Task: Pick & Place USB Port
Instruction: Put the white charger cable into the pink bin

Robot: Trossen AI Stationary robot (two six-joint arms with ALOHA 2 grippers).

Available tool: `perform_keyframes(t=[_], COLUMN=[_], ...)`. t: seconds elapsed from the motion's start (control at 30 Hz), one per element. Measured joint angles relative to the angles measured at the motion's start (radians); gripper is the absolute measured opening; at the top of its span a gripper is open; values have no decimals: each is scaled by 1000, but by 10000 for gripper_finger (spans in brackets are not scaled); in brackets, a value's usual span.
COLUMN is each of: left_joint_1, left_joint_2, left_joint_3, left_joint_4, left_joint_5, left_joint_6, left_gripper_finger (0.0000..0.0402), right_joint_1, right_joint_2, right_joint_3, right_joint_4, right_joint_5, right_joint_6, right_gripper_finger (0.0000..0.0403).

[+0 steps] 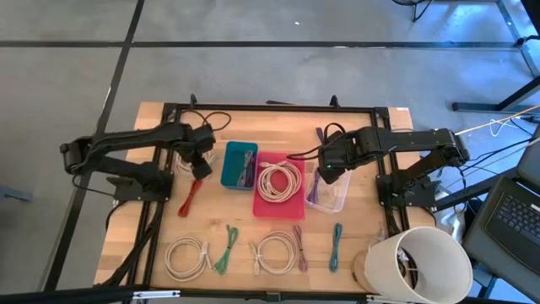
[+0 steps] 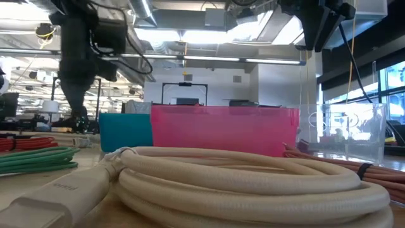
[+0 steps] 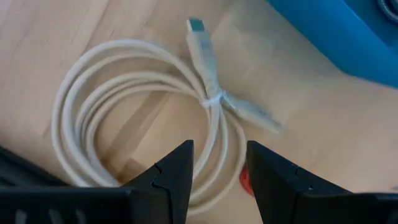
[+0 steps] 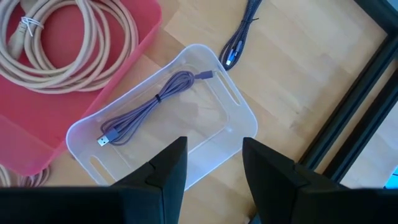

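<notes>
Left tool (image 3: 219, 180): my left arm reaches in over the wooden bench (image 1: 126, 228), poised above a coiled white USB cable (image 3: 143, 118); fingers parted, nothing between them.
Right tool (image 4: 214, 171): my right arm hangs over the clear plastic rectangular bin (image 4: 205, 143); fingers apart, empty.
Purple USB cable (image 4: 149, 109): bundled, tied at its middle, lying inside the clear bin.
Red plastic bin (image 1: 279, 207): holds a coiled beige cable (image 1: 279, 181), between the blue plastic bin (image 1: 228, 169) and the clear one.
</notes>
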Motion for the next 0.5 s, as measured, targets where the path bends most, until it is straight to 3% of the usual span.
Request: perform_keyframes(t=[0.23,0.5], left_joint_1=[56,98], left_joint_2=[113,217], left_joint_3=[0,0], left_joint_4=[25,101], left_joint_5=[5,89], left_joint_6=[-53,-131], left_gripper_finger=[141,141], right_joint_1=[0,0], right_joint_2=[0,0], right_joint_3=[0,0], right_joint_4=[1,1], right_joint_5=[0,0], right_joint_6=[1,0], right_gripper_finger=[157,157])
